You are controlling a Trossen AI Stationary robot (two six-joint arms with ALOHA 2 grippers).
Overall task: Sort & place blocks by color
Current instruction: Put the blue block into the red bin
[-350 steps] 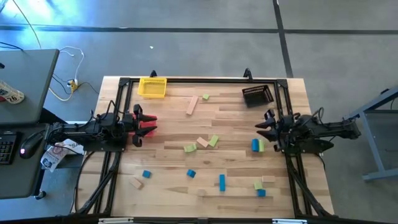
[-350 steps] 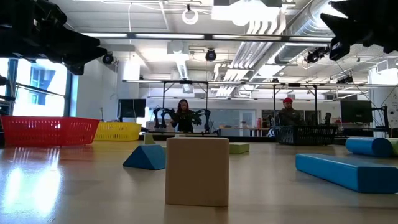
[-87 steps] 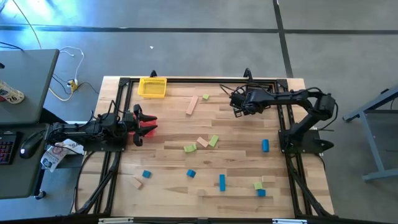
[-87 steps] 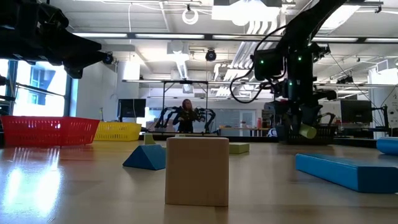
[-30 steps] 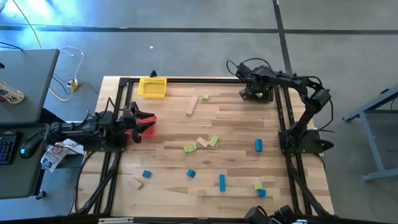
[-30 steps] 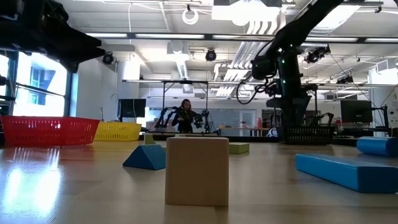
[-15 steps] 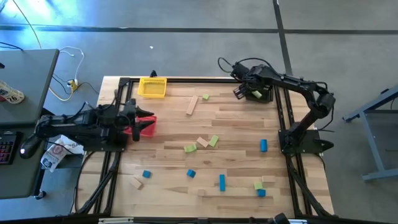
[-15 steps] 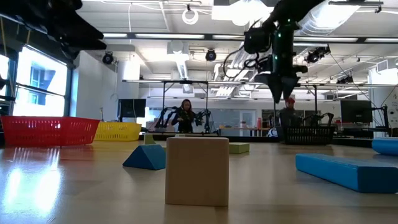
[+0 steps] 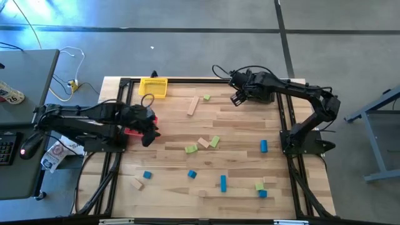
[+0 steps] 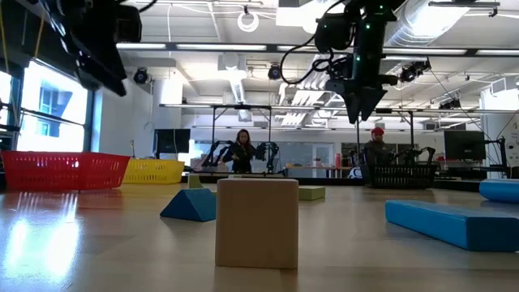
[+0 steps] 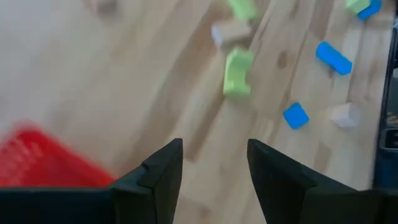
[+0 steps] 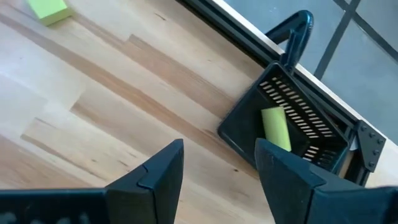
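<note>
Blocks lie scattered over the table (image 9: 237,131) while both arms hang above it with nothing in their jaws.

At the left edge, the left gripper (image 9: 149,134) is over the red basket (image 9: 134,130), its jaws apart and empty; its wrist view shows the wood between the fingers, a corner of the red mesh, and ahead a light green block (image 11: 237,73) with a blue cube (image 11: 295,116) beyond it. The yellow basket (image 9: 153,87) stands at the far left corner.

Nearer the front, a blue cube (image 9: 147,175) lies beside a tan block (image 9: 137,184). Toward the middle, a tan bar (image 9: 193,105) rests tilted with a small green piece (image 9: 206,97) just beside it. A cluster of a green block (image 9: 190,149), a tan block (image 9: 203,143) and another green block (image 9: 214,141) sits mid-table; in front of it are a blue cube (image 9: 192,174) and a blue bar (image 9: 223,182).

The right gripper (image 9: 236,99) hovers at the far side just beside the black basket (image 12: 292,130), jaws apart and empty. Its wrist view shows a light green cylinder (image 12: 275,128) lying inside that basket. On the right, a blue cylinder (image 9: 264,145) lies alone, and near the front right corner a green block (image 9: 259,185), a tan block (image 9: 270,180) and a blue cube (image 9: 263,194) are close together.
</note>
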